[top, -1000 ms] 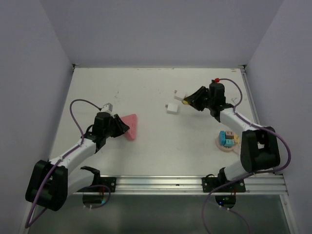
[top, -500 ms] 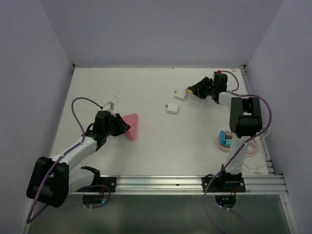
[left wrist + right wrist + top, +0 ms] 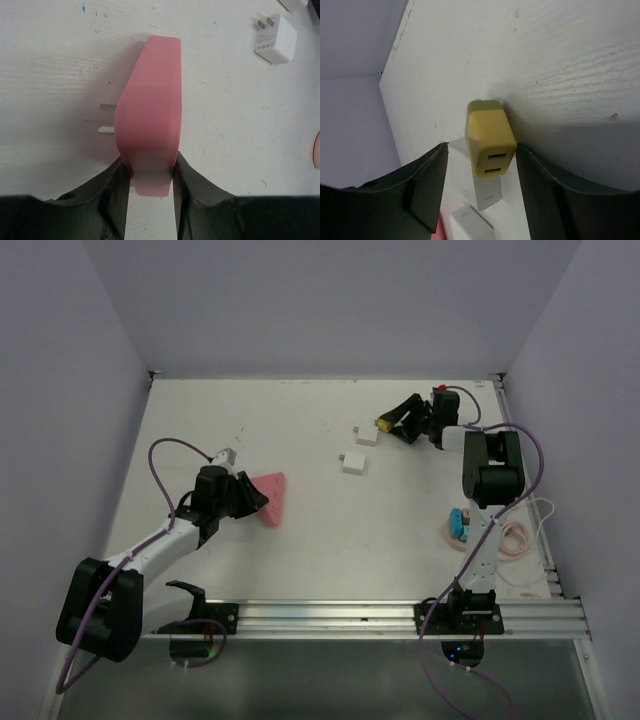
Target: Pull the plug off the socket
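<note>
Pink plug (image 3: 150, 115) near end hidden between jaws; white block (image 3: 468, 220) cut by top edge.

The right arm (image 3: 488, 468) now reaches out low across the table from its base. It now stretches forward, with its wrist swung back toward the far right corner. The right gripper (image 3: 392, 422) has moved farther up the table. The yellow plug (image 3: 383, 424) now sits just beside the farther white block (image 3: 367, 436). With the arm lowered, a coiled pink cord (image 3: 518, 538) comes into sight, and the coloured blocks (image 3: 458, 524) are now partly hidden behind it.
</note>
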